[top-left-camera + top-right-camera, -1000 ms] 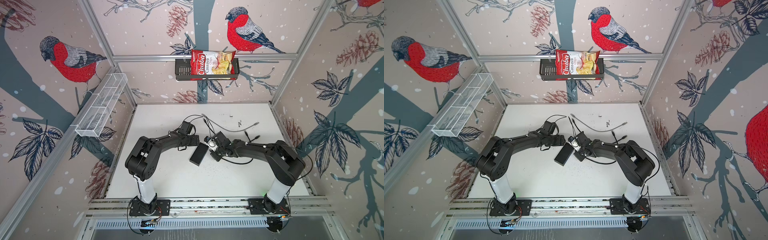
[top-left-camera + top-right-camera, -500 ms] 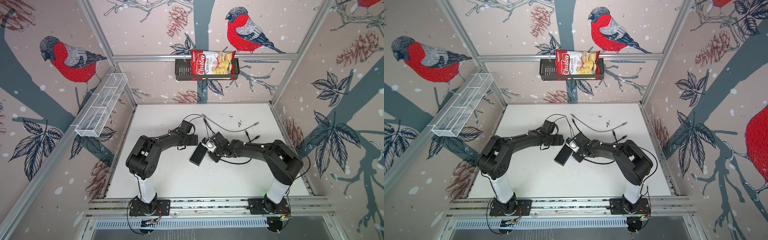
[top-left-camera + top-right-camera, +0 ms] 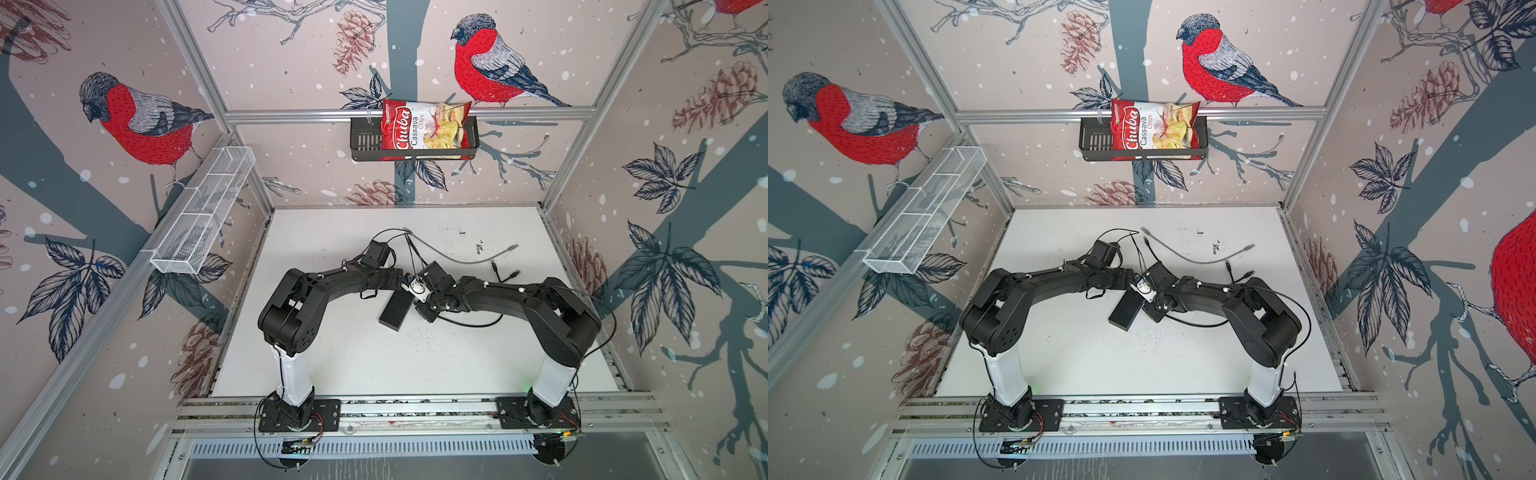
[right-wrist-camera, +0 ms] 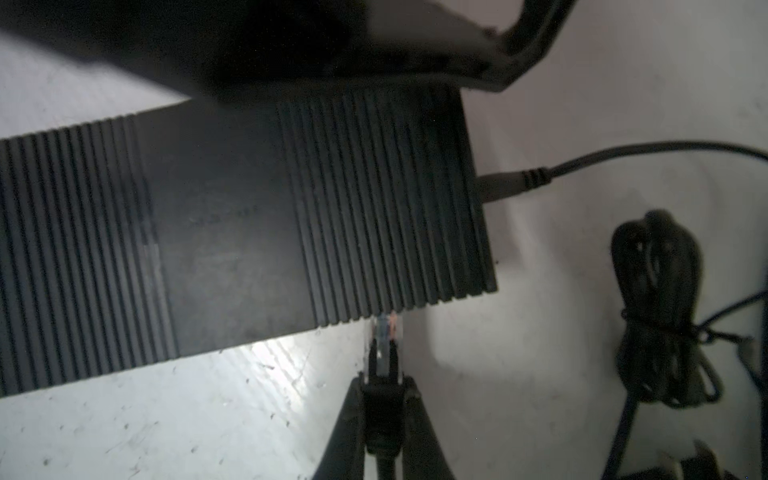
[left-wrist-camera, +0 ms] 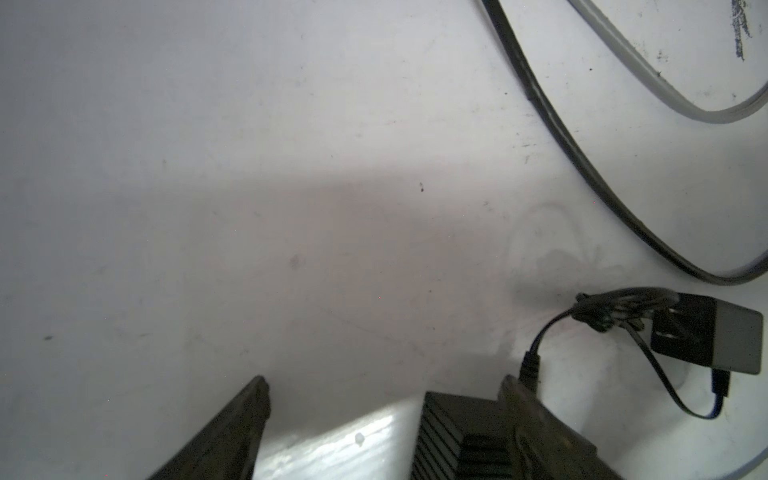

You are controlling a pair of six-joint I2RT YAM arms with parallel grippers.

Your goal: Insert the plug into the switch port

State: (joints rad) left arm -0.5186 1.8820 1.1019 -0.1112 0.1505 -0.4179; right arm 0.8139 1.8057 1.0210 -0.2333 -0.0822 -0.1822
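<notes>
We hold the plug (image 4: 385, 349) pinched in our right claw (image 4: 382, 388), its tip against the switch's (image 4: 232, 232) long edge, where the port lies hidden. Our left claw (image 5: 385, 386) stands wide open over the switch's corner, likely bracing it on the tabletop (image 5: 249, 166).

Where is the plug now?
Right wrist view: the plug sits in the right gripper, its tip at a long edge of the black box, near a corner.

Dim, blurry wrist views; soft shadows
</notes>
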